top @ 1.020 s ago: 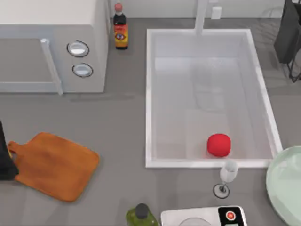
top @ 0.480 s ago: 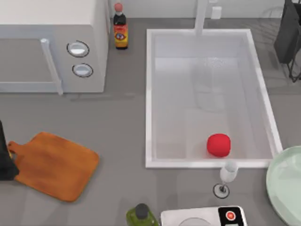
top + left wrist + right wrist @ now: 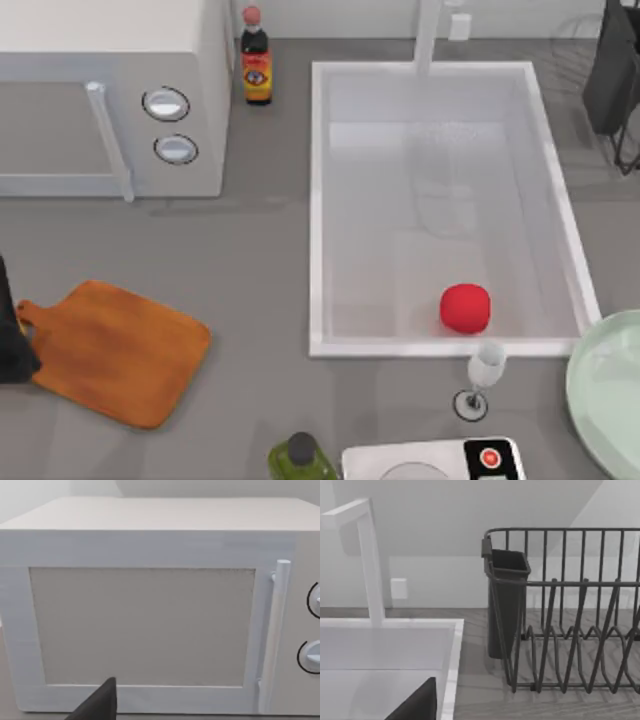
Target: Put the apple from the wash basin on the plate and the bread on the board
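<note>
The red apple (image 3: 465,307) lies in the wash basin (image 3: 316,210), close to its near right corner. Part of the mint-green plate (image 3: 608,395) shows at the table's right edge, just past the basin's near corner. The orange-brown board (image 3: 112,352) lies flat at the near left, its handle pointing left. My left arm (image 3: 10,335) is a dark shape at the left edge, beside that handle. A dark part of my left gripper (image 3: 97,707) faces the microwave door. A dark part of my right gripper (image 3: 417,705) faces the basin's far right corner. The bread is out of view.
A grey-white microwave (image 3: 110,100) fills the far left, with a dark sauce bottle (image 3: 256,60) beside it. A wine glass (image 3: 484,375) stands just in front of the basin. A green bottle (image 3: 300,460) and a white scale (image 3: 430,462) sit at the front edge. A dish rack (image 3: 570,625) stands far right.
</note>
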Robot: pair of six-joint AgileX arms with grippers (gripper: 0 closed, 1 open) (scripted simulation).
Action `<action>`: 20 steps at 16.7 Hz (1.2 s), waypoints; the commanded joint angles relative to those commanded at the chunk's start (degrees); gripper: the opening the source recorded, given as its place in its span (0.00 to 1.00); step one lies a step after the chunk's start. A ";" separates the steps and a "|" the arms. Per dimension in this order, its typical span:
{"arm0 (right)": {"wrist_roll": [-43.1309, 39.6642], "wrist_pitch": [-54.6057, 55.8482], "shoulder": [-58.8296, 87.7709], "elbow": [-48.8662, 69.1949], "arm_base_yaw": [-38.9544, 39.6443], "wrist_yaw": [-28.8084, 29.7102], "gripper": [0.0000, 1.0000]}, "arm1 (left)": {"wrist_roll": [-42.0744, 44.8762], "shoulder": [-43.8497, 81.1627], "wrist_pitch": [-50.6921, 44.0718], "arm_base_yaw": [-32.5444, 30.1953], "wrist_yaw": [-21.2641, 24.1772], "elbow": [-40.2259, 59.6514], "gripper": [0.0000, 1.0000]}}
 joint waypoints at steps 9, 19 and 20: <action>0.50 -1.15 1.75 1.68 0.48 0.00 1.00 | 0.00 0.00 0.00 0.00 0.00 0.00 1.00; 10.33 -23.52 43.81 35.48 9.92 0.05 1.00 | 0.00 0.00 0.00 0.00 0.00 0.00 1.00; 11.66 -26.55 50.02 40.09 11.20 0.06 1.00 | 0.00 0.00 0.00 0.00 0.00 0.00 1.00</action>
